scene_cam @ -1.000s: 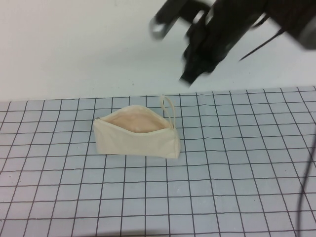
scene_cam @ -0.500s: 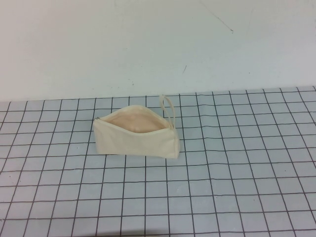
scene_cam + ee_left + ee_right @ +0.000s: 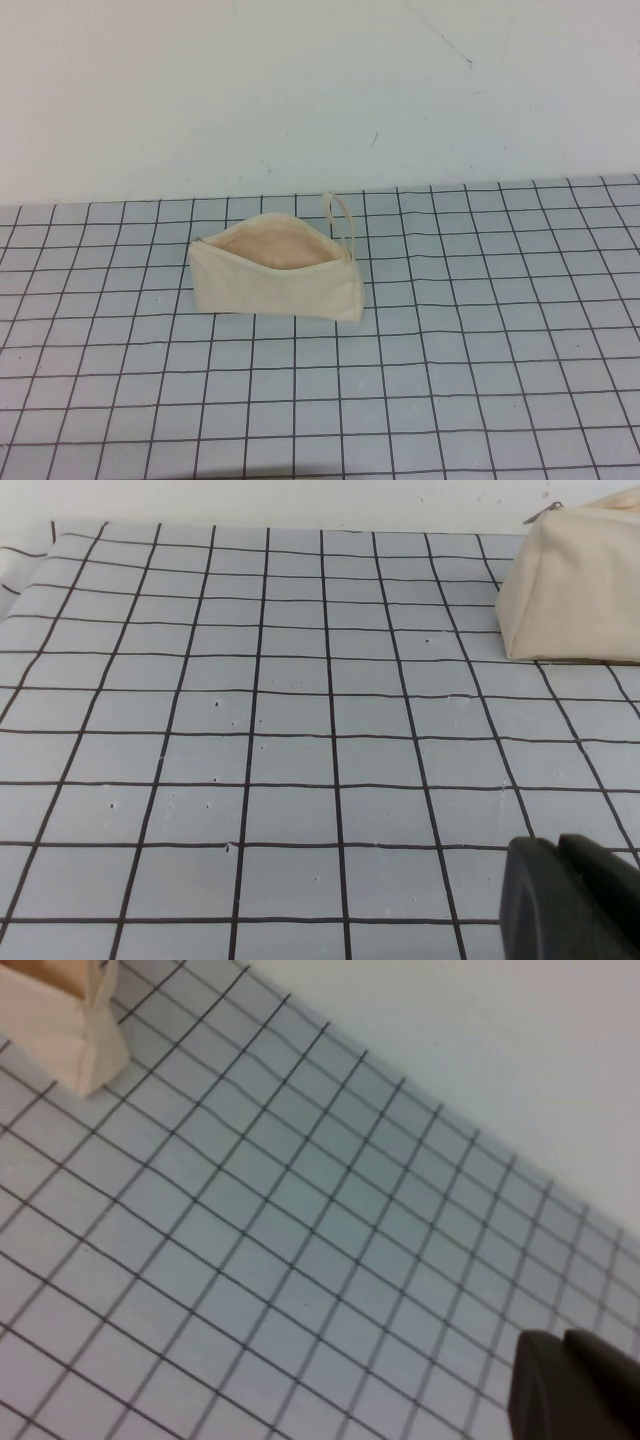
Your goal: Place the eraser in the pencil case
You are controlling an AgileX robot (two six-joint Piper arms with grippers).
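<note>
- Sitting unzipped at mid-desk (image 3: 480, 400), the pencil case (image 3: 275, 278) shows its pinkish lining; soft cloth, light, apt to sag, so its stiffer zip edge looks best to grip.
- No eraser visible anywhere; possibly inside already, can't say.
- Left end effector (image 3: 575, 900) low over bare grid, right end effector (image 3: 570, 1385) high above it, both away from the pouch; openness unclear, nothing visibly held.

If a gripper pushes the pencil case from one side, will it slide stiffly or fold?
The pencil case looks like soft fabric, so it would probably buckle. Its open mouth sags, suggesting little stiffness. Left gripper and right gripper show only at their wrist views' edges.
</note>
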